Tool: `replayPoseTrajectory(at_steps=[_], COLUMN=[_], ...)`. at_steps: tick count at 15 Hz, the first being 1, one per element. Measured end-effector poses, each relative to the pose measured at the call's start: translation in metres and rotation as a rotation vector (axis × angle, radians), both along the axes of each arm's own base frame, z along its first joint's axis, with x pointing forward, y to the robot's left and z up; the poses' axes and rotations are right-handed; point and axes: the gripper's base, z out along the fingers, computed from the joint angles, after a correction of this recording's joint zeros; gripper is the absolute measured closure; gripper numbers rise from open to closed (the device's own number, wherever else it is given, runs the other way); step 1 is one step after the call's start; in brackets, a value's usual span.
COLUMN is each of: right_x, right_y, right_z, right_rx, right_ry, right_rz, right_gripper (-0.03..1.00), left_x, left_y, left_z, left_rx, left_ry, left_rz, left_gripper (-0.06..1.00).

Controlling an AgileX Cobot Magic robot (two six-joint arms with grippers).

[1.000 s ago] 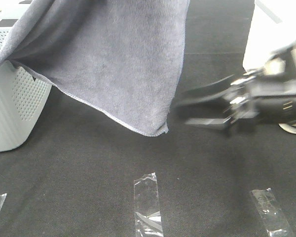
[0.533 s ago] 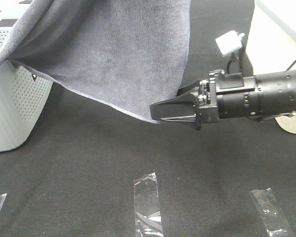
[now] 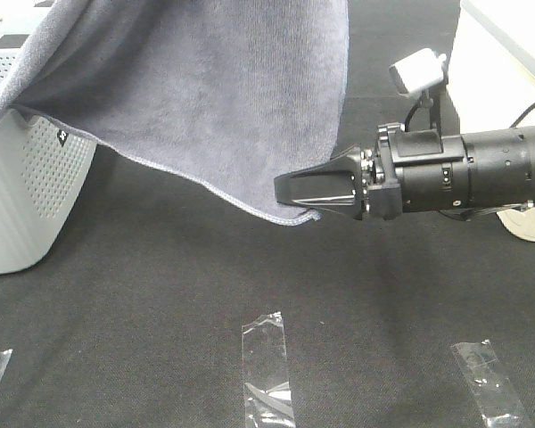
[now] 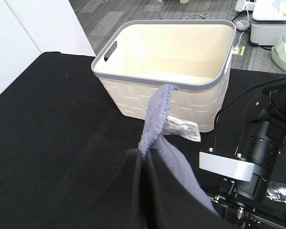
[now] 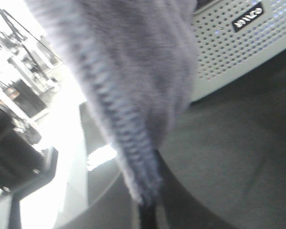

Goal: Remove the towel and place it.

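You have the towel (image 3: 214, 98) off the tabletop (image 3: 160, 312), hanging as a broad sheet whose top runs out of the high view; its left side trails over the rim of the grey perforated basket (image 3: 27, 196), and its lowest corner hangs well above the black surface; the right gripper (image 3: 290, 189) is closed on that low corner, and its wrist view shows the stitched hem running straight down into the pinched jaws; the left gripper (image 4: 144, 167) is clamped together on another stretch of hem, with a narrow band of cloth and a white care label rising out of it in front of the cream bin (image 4: 181, 90); judge this cloth as light, limp and plush; it will not hold any shape, it will sag between your two grips and swing when you move; the pile is soft and may creep through a thin pinch, so the firmer stitched edge is the right place to hold, and corners give you the most control over how it spreads; keep the two grips well apart so the sheet stays open; watch the part over the basket, since a drag there could tug the basket along.
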Motion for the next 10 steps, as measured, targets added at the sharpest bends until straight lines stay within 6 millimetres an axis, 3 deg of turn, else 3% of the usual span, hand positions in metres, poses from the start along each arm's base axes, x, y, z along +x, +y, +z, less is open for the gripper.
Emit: replayPoseTrajectory(at_steps=[4, 7, 8, 10], right_x=[0.001, 0.012, 0.012, 0.023], right_y=[0.0, 0.001, 0.001, -0.003], right_z=[0.005, 0.039, 0.039, 0.061], right_rx=[0.02, -0.048, -0.048, -0.226], right_ry=[0.186, 0.235, 0.235, 0.256], right_rz=[-0.039, -0.065, -0.065, -0.133], right_gripper=[0.97, 0.97, 0.97, 0.97], left_x=[0.005, 0.018, 0.018, 0.035], left_y=[0.005, 0.014, 0.014, 0.016], left_z=[-0.002, -0.007, -0.007, -0.017], left_rx=[0.026, 0.06, 0.06, 0.086], left_ry=[0.004, 0.02, 0.02, 0.009], left_rz=[0.085, 0.259, 0.259, 0.388], left_gripper=[0.94, 0.94, 0.94, 0.94])
